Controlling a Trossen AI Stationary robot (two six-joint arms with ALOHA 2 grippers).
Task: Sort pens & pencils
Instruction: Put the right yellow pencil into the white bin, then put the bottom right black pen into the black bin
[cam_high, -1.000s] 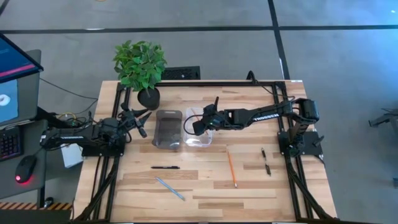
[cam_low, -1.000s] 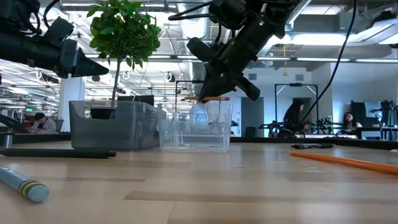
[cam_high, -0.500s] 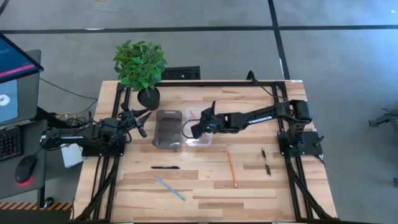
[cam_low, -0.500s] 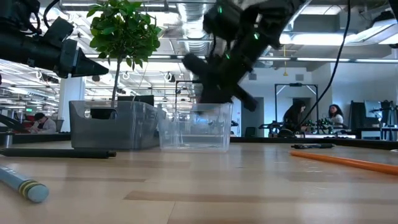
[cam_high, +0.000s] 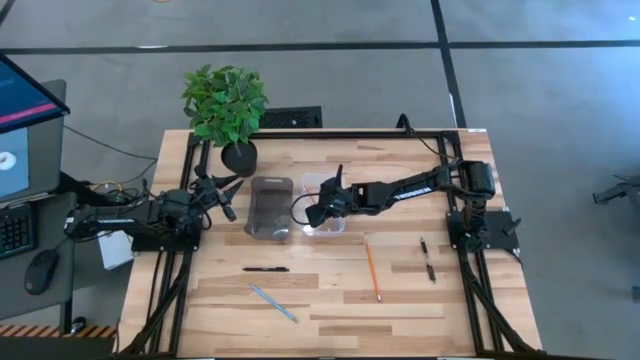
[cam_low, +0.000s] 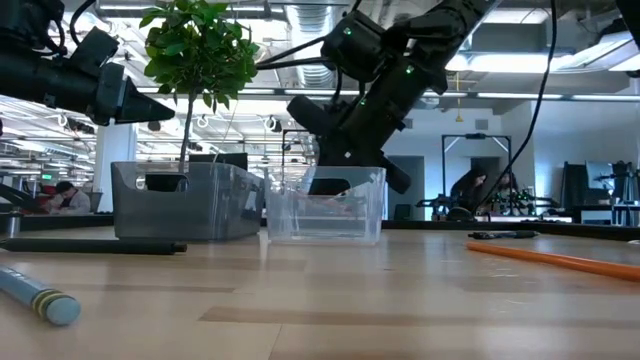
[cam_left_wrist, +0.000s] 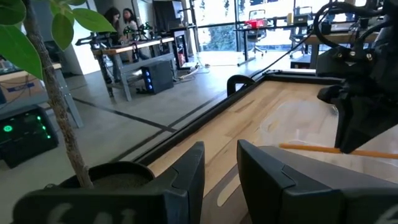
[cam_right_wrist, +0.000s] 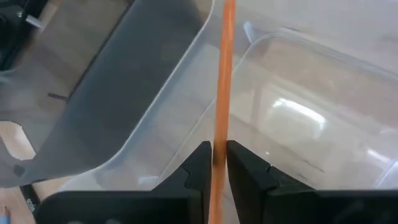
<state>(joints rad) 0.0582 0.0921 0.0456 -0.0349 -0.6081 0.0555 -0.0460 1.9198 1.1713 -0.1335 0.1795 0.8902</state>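
Note:
My right gripper (cam_high: 316, 212) is shut on an orange pencil (cam_right_wrist: 221, 74) and reaches down into the clear tray (cam_high: 330, 228); it also shows in the low view (cam_low: 335, 178). A grey tray (cam_high: 270, 207) stands beside the clear one, on its left. A second orange pencil (cam_high: 372, 270), a light blue pencil (cam_high: 273, 302) and two black pens (cam_high: 265, 269) (cam_high: 427, 258) lie flat on the table. My left gripper (cam_high: 225, 192) waits open and empty at the table's left, beside the plant pot. My right gripper pinches the orange pencil's shaft (cam_right_wrist: 219, 144) between its two fingers, which lie across it. The fingers slant down into the clear tray from the table's right. The pencil lies about level inside the tray (cam_left_wrist: 311, 149); whether it touches the tray floor I cannot tell.
A potted plant (cam_high: 225, 105) stands at the far left corner by my left gripper. Black frame rails (cam_high: 450, 150) run along the table's sides and far edge. People sit in the room beyond the table (cam_low: 480, 190).
My right gripper has gone down with the orange pencil, from above the clear tray's rim into the tray. The clear tray has slid a little toward the table's right.

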